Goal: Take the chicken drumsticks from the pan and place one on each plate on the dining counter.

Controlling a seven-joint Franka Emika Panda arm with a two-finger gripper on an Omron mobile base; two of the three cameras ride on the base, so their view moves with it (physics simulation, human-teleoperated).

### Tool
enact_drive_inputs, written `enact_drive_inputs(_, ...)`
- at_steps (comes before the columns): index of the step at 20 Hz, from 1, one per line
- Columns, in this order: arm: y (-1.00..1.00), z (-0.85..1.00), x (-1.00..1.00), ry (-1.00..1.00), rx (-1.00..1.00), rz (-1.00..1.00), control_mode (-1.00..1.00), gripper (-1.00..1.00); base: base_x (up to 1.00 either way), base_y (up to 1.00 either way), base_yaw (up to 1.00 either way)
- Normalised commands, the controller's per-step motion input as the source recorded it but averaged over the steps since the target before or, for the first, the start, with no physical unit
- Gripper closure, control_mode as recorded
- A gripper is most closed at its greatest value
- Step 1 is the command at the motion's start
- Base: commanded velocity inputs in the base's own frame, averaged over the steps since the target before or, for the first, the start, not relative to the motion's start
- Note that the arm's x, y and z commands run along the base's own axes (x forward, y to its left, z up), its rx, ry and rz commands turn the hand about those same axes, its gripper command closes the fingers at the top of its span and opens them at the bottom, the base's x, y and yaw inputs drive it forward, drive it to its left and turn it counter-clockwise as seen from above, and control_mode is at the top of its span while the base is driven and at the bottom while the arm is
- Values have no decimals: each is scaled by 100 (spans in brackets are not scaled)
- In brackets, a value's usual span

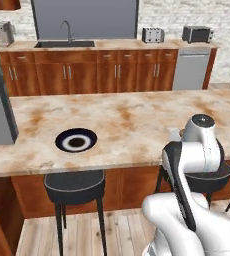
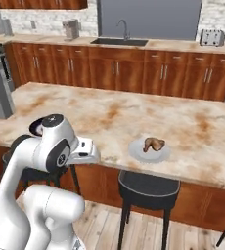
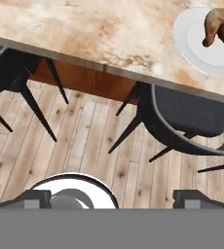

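A: So where does the job stand?

B: One drumstick [image 2: 154, 144] lies on the pale plate [image 2: 138, 152] near the front edge of the bench [image 2: 109, 117], right above a black stool [image 2: 147, 185]. The pincer [image 3: 113, 198] is spread wide and holds nothing; in the hand view its tips point down at the wood floor [image 3: 89, 146] in front of that stool, well clear of the plate.

A: And the second plate?

B: The dark-rimmed plate [image 1: 76, 140] sits on the same bench, well apart from the drumstick plate, and it looks bare. The pan isn't seen from this spot.

A: What should the robot mind now?

B: Probably it should lift the arm [image 2: 51, 146] clear of the bench edge and the stools before the base drives off for the other piece. Swinging low risks clipping a stool back. It should keep the pincer wide, ready for the next grasp.
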Motion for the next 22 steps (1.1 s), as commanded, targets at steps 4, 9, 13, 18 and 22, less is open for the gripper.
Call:
enact_drive_inputs(4, 0, 0, 0, 0, 0, 0, 100, -100, -1, 69, 54)
enact_drive_inputs(9, 0, 0, 0, 0, 0, 0, 100, -100, 6, 99, 47)
enact_drive_inputs(13, 0, 0, 0, 0, 0, 0, 100, -100, 6, 100, 41)
enact_drive_inputs(18, 0, 0, 0, 0, 0, 0, 100, -100, 9, 100, 16)
enact_drive_inputs(22, 0, 0, 0, 0, 0, 0, 100, -100, 16, 100, 0)
